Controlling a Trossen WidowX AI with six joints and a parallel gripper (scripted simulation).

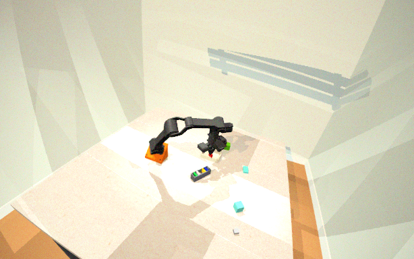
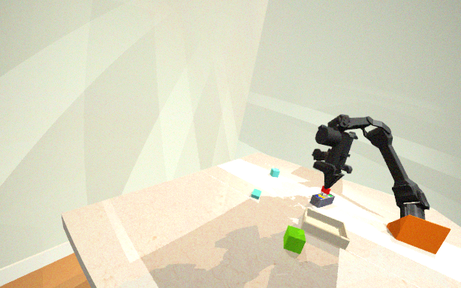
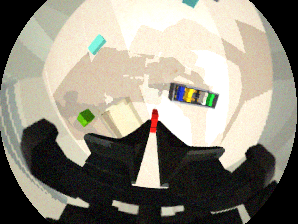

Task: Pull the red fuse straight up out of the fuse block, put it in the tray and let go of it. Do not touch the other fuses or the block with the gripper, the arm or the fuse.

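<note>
The red fuse (image 1: 210,156) (image 2: 326,190) (image 3: 154,116) is held upright at the tips of my gripper (image 1: 211,152) (image 2: 326,187) (image 3: 153,123), which is shut on it. It is out of the block and raised in the air. The dark fuse block (image 1: 202,177) (image 2: 319,203) (image 3: 172,91) holds blue, yellow, white and green fuses, with a gap between the yellow and white ones. In the wrist view the fuse is between the block, at upper right, and the cream tray (image 1: 216,159) (image 2: 324,237) (image 3: 122,120), at left. The fingers hide part of the fuse.
A green cube (image 1: 228,146) (image 2: 293,240) (image 3: 86,117) stands beside the tray. A flat turquoise block (image 1: 245,169) (image 2: 256,193) (image 3: 97,44) and a turquoise cube (image 1: 239,206) (image 2: 275,172) lie farther off. A small grey block (image 1: 236,231) lies beyond them.
</note>
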